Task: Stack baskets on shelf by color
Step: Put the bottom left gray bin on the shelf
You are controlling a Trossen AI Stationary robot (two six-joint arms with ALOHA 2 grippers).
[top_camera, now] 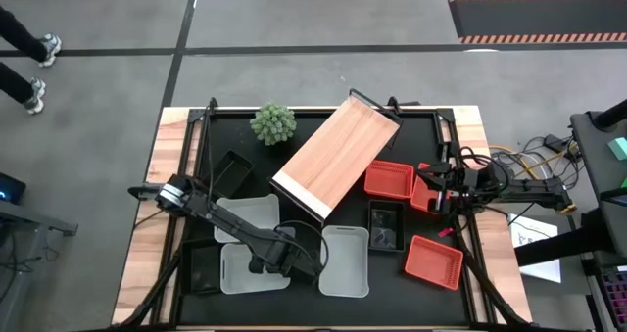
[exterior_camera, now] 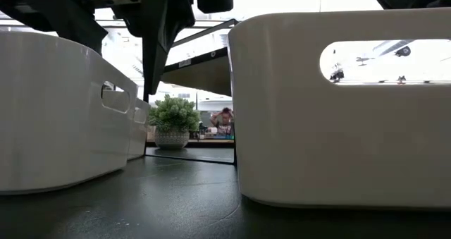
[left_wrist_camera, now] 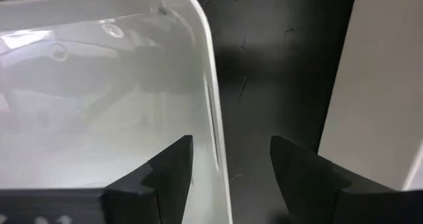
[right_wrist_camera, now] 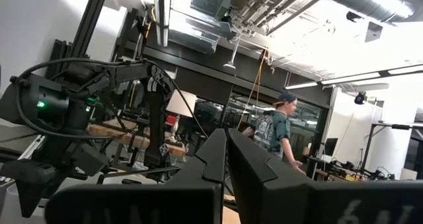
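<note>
Left hand (top_camera: 277, 263) is low over the front of the bench (top_camera: 323, 310), fingers spread wide and holding nothing. In the left wrist view one finger (left_wrist_camera: 173, 168) sits over the inside of a white basket (left_wrist_camera: 99, 105) and the other over bare bench, so the two straddle that basket's rim.

In the high view this is the front-left white basket (top_camera: 240, 270). A second white basket (top_camera: 253, 217) lies just behind it, and a third (top_camera: 345, 260) lies to its right, apart from it.

Black baskets: one behind the left arm (top_camera: 232, 172), one at the front-left corner (top_camera: 203, 268), one right of centre (top_camera: 386, 224).

Orange-red baskets: one (top_camera: 390, 180) beside the shelf's right side, one (top_camera: 434, 260) near the front right, one (top_camera: 425, 192) at the right hand.

Shelf (top_camera: 335, 153) lies diagonally across the bench centre, white edge toward the front, nothing on it. Green plant (top_camera: 273, 122) stands near its rear left.

Right hand (top_camera: 438, 197) is at the right side of the bench; fingers (right_wrist_camera: 264, 164) pressed together in the right wrist view, gripping nothing there. A person (right_wrist_camera: 279, 128) stands in the room beyond.
</note>
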